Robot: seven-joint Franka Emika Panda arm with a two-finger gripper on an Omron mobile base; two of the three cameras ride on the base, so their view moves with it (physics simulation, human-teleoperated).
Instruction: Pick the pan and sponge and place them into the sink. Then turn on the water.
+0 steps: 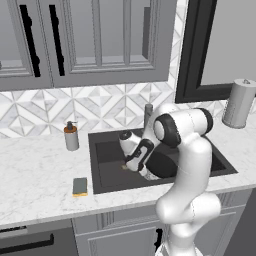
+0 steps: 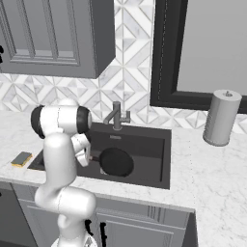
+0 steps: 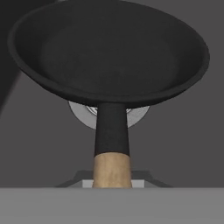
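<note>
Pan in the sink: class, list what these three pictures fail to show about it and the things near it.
- Whether the pan rests on the sink floor or hangs above it: no view settles it.
- Fingers: the gripper housing blocks all but their tips in the hand view.
- Drain: mostly behind the pan.
- Faucet: partly behind the arm, left base view.
- Sponge: too small for detail.

My arm point(image 1: 192, 165): glossy white rounded shells, thick tubular links swelling into bulbous housings. Joints: dark, near-black bands between the white sections; a broad black ring caps the large round joint point(image 1: 167, 129) at the top. Wrist point(image 1: 141, 155): white casing with a black panel along one side. I see no cables, screws or markings.
</note>
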